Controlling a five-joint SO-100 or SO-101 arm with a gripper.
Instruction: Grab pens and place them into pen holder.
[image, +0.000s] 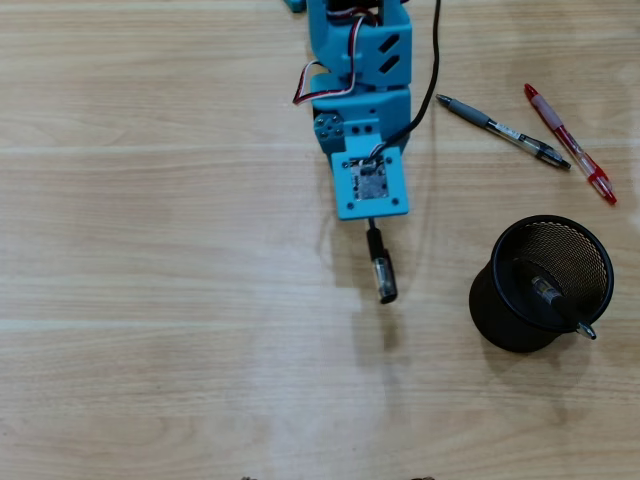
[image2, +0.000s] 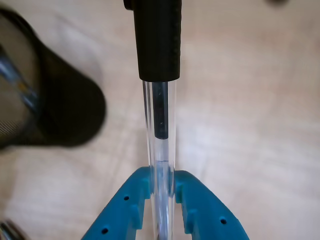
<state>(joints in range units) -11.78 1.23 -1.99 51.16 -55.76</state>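
- I am pinching the clear pen with the black cap (image2: 159, 125) in my claw (image2: 161, 200), both blue fingers pressed against its transparent barrel so the capped end is sticking out ahead of me
- In the overhead view this pen (image: 381, 268) is pointing toward the near edge of the table (image: 150, 300), out past my blue wrist, probably because I am carrying it clear of the wood before swinging right
- The pen holder (image: 540, 283) is sitting to the right of my claw in the overhead view, well apart from it; its black wire mesh is letting light through under a solid round rim
- One pen (image: 553, 298) is already leaning inside the holder, its tip poking over the near right rim
- The grey-and-clear pen (image: 503, 131) and the red-and-clear pen (image: 570, 143) are lying flat on the far right of the table, side by side but apart, both slanted, waiting their turn
- The barrel I am gripping is smooth, slim plastic, so I judge it could slip or twist if my hold loosens
- The table is pale, matt wood grain
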